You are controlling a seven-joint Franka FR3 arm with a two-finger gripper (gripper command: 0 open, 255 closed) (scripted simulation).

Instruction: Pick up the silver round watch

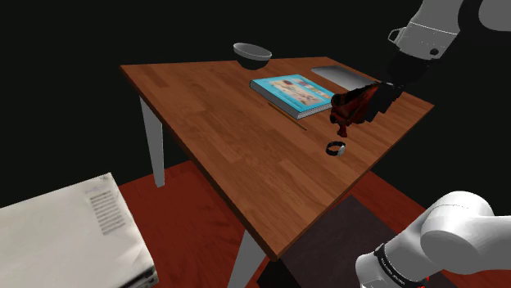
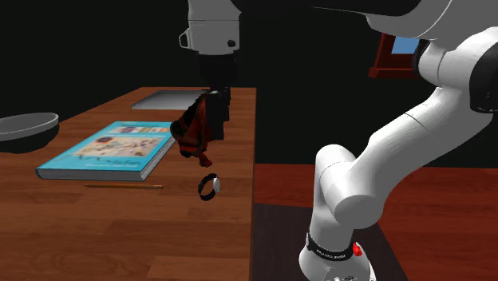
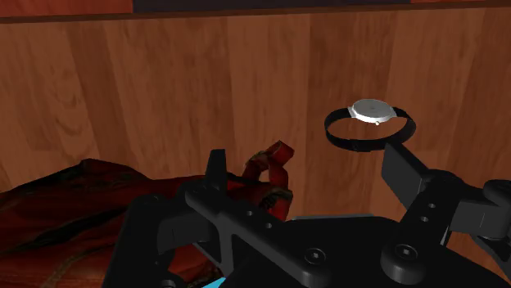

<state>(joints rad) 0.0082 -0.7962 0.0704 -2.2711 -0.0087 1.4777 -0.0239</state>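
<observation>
Silver-faced watch (image 3: 370, 110) with a black strap loop sits on the wooden tabletop (image 1: 221, 123), near the edge on the stand's side and just off the book's (image 1: 293, 92) near corner. Nothing is touching it.

Gripper (image 3: 305, 155) hovers above and to one side, with the fingers spread and nothing clamped. In the wrist view the watch lies beyond the right fingertip (image 3: 395, 159), not between the two.

My read on the step:
- Shift sideways until the dial is centred between the fingers, then descend.
- The strap stands as a loop with the face at its side, toward the table edge, so close across the case or pinch the strap wall. A squeeze on the loop alone may collapse it or let it roll.
- Keep the left finger clear of the dark red crumpled thing (image 3: 82, 204) right beside it, or it could get dragged in.

Hard to make out:
- In both exterior views the red thing overlaps the hand, masking the fingertips there.
- I can't tell whether it rests on the tabletop or hangs against the gripper.
- The strap's underside and clasp are hidden.
- Height above the wood is unclear.
</observation>
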